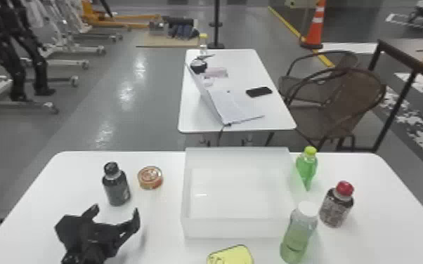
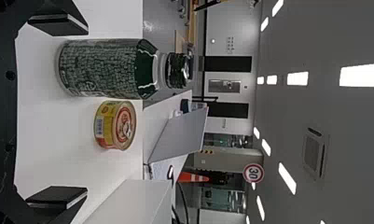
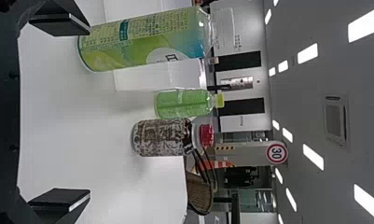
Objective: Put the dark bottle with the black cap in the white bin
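Across the white table (image 1: 165, 224) we go, and there's the dark bottle (image 1: 116, 191), upright, left of the white bin (image 1: 237, 228), a round tin (image 1: 150, 177) between them! My left hand (image 1: 115, 212) is on its near side, fingers spread wide; my right hand (image 3: 89, 114), too, is wide open.

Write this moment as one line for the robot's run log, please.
left gripper: open, near dark bottle | dark bottle: upright on table, ungripped, not yet in white bin | right gripper: open
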Controlling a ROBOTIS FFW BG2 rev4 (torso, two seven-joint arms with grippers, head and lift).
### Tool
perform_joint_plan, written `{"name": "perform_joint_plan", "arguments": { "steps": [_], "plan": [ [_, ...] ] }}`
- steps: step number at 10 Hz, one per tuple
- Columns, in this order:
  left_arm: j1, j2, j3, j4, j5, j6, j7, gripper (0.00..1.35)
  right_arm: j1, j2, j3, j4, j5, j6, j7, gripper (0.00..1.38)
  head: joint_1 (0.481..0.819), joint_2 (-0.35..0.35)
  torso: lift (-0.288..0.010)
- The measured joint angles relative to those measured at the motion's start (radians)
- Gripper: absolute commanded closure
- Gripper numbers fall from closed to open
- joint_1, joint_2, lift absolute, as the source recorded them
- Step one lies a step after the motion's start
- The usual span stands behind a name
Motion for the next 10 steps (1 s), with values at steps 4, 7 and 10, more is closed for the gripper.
{"name": "perform_joint_plan", "arguments": {
  "steps": [4, 7, 10],
  "plan": [
    [-0.171, 0.025, 0.002, 0.189, -0.02, 0.01, 0.0, 0.09, -0.02, 0.0, 0.004, 0.016, -0.01, -0.011, 0.014, 0.07, 0.549, 0.0, -0.1],
    [-0.292, 0.045, 0.0, 0.344, -0.017, 0.034, 0.0, 0.1, -0.033, 0.0, 0.004, 0.025, -0.018, -0.017, 0.026, 0.07, 0.549, 0.0, -0.1],
    [-0.353, 0.057, 0.002, 0.423, -0.042, 0.028, 0.041, 0.26, -0.046, 0.0, 0.004, 0.036, -0.021, -0.021, 0.037, 0.07, 0.549, 0.0, -0.1]
  ]
}}
